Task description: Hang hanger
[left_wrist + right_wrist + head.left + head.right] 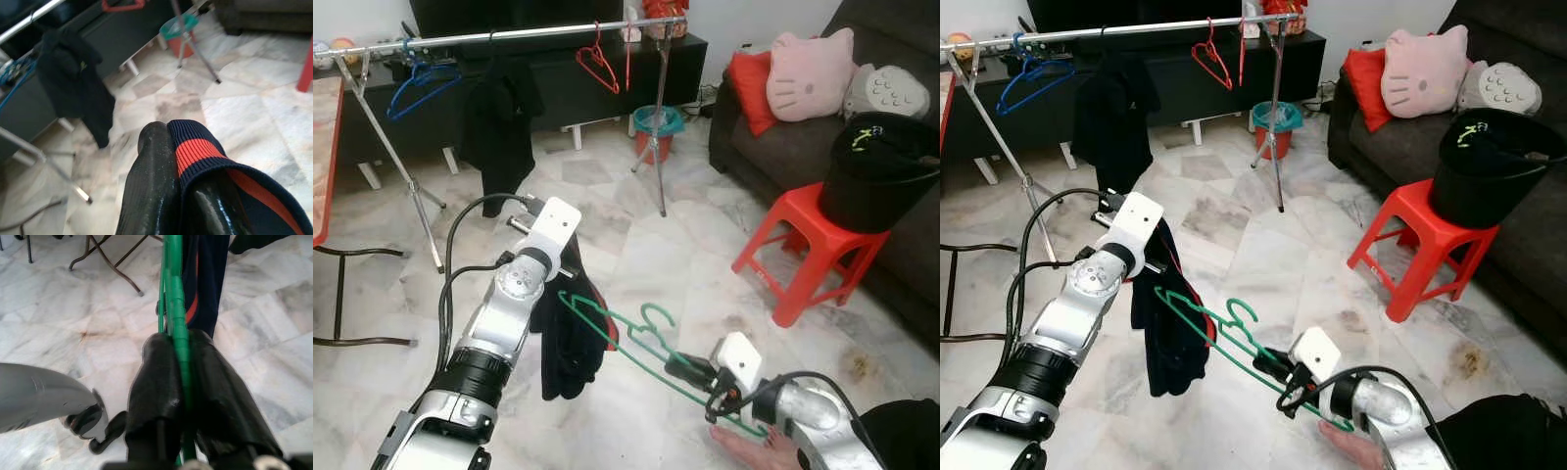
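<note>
A green hanger slants between my two arms, low over the marble floor. My right gripper is shut on its near shoulder, also seen from the head. The hanger's far shoulder is in front of a dark navy garment with a red stripe. That garment hangs from my left gripper, which is shut on its ribbed edge. The silver clothes rail stands across the room, well beyond both grippers.
On the rail hang a blue hanger, a black garment and a red hanger. A teal bucket sits behind it. A red stool carrying a black bucket stands right, by the sofa. A person's bare limb lies near my right arm.
</note>
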Controlling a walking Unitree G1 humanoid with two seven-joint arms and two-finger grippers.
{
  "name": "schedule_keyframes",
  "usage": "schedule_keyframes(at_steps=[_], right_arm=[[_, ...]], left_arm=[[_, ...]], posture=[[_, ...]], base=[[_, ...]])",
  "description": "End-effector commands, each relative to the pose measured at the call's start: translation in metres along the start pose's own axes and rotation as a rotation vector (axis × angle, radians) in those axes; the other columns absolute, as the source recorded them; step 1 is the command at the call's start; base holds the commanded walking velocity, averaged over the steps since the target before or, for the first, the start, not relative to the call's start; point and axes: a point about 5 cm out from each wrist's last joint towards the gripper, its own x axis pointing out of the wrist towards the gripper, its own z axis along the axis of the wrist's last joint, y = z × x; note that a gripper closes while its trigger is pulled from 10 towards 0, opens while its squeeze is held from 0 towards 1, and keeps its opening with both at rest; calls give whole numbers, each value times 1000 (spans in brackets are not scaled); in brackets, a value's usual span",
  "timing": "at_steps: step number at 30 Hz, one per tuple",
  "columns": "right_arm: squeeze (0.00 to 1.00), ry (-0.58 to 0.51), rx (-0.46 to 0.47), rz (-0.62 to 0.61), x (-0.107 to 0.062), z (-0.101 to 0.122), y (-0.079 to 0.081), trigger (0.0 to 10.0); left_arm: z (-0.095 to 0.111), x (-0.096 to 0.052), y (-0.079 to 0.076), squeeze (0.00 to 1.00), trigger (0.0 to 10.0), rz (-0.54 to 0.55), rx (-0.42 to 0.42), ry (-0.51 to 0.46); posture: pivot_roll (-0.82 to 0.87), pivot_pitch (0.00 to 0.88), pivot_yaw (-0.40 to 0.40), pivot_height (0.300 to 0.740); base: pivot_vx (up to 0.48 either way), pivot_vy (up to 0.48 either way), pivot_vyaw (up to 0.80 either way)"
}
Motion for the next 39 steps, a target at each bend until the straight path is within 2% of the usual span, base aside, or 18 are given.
schedule_keyframes(at_steps=[1,5,9,11,12,14,16,17,20,21,22,25,26,27,30,32,35,39], right_arm=[[0,-18,0,40,-3,7,4,10000],[0,-69,42,112,-12,18,14,10000],[0,-109,61,92,-16,23,12,10000],[0,-135,38,-8,-18,28,3,10000],[0,-135,38,-8,-18,28,3,10000],[0,-199,55,-293,-18,31,-26,10000],[0,-207,61,-385,-19,31,-36,10000],[0,-218,79,-517,-19,30,-48,10000],[0,-235,105,-721,-18,28,-63,10000],[0,-235,105,-721,-18,28,-63,10000],[0,-240,115,-788,-17,28,-67,10000],[0,-261,167,-852,-15,26,-69,10000],[0,-267,174,-924,-14,25,-72,10000],[0,-267,181,-960,-11,24,-74,10000],[0,-249,155,-1013,-8,22,-74,10000],[0,-257,198,-1108,-7,15,-73,10000],[0,-270,241,-1174,-7,9,-69,10000],[0,-266,250,-1172,1,6,-63,10000]], left_arm=[[3,3,9,0,10000,42,-1,1],[-13,2,17,0,10000,83,-22,56],[-26,0,23,0,10000,119,-62,101],[-38,-3,30,0,10000,150,-83,138],[-38,-3,30,0,10000,150,-83,138],[-54,-9,35,0,10000,170,-122,172],[-58,-11,36,0,10000,174,-149,171],[-60,-14,36,0,10000,169,-196,145],[-66,-20,29,0,10000,120,-286,94],[-66,-20,29,0,10000,120,-286,94],[-68,-22,25,0,10000,92,-322,83],[-68,-24,20,0,10000,72,-370,55],[-67,-25,16,0,10000,71,-462,15],[-67,-26,14,0,10000,66,-492,-9],[-65,-29,10,0,10000,57,-486,-64],[-66,-32,1,0,10000,37,-497,-104],[-62,-34,-4,0,10000,23,-498,-153],[-62,-34,-7,0,10000,15,-492,-156]], posture=[[-138,0,-24,740],[-140,0,-22,740],[-140,0,-21,740],[-142,0,-19,740],[-142,0,-19,740],[-144,0,-17,740],[-144,0,-17,740],[-144,0,-17,740],[-138,0,-14,740],[-138,0,-14,740],[-138,0,-14,740],[-141,0,-12,740],[-142,0,-12,740],[-142,0,-12,740],[-145,0,-13,740],[-149,0,-15,740],[-146,0,-17,740],[-147,0,-13,740]], base=[[0,0,0],[0,0,0],[0,0,0],[0,0,0],[0,0,0],[0,0,0],[0,0,0],[0,0,0],[0,0,0],[0,0,0],[0,0,0],[0,0,0],[0,0,0],[0,0,0],[0,0,0],[0,0,0],[0,0,0],[0,0,0]])
